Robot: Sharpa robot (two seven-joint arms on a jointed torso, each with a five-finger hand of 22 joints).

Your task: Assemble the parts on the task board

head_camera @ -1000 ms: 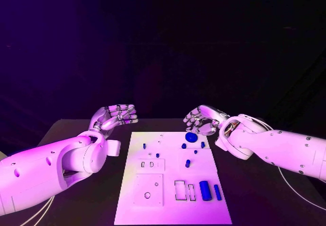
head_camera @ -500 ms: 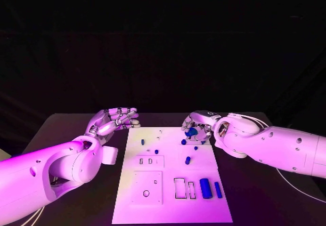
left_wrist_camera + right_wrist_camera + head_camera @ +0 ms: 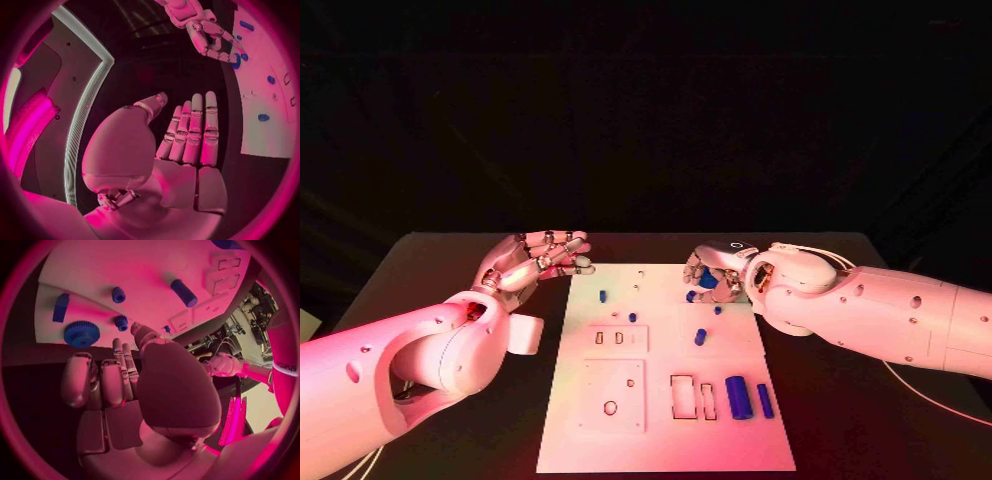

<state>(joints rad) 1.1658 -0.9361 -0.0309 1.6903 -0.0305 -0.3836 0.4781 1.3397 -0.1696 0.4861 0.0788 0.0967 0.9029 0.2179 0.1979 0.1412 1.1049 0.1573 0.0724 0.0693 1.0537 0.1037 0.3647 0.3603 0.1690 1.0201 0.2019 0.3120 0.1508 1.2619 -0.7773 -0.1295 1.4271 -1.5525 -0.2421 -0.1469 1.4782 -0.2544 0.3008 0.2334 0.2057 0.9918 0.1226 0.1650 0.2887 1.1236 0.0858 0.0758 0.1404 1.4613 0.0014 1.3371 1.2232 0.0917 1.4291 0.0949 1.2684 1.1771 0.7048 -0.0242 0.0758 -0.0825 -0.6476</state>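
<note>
The white task board point(image 3: 661, 400) lies in the middle of the black table. A round blue toothed part point(image 3: 81, 333) lies on the board's far right corner. My right hand point(image 3: 715, 270) hangs over it with fingers curled down around it; whether they touch it is unclear. In the right wrist view the part lies just past my fingertips point(image 3: 78, 362), outside the grasp. My left hand point(image 3: 538, 258) hovers off the board's far left corner, its fingers point(image 3: 194, 130) straight and nothing in it. Small blue pegs point(image 3: 700, 337) stand mid-board.
A thick blue cylinder point(image 3: 737, 397) and a slim blue bar point(image 3: 764, 400) lie near the board's right edge, beside rectangular slots point(image 3: 682, 397). Further pegs point(image 3: 603, 296) stand on the far left part. Bare black table point(image 3: 877, 440) flanks the board.
My right hand has come down over the round blue part at the board's far right. The left hand has stayed about where it was. The camera has shifted a little.
</note>
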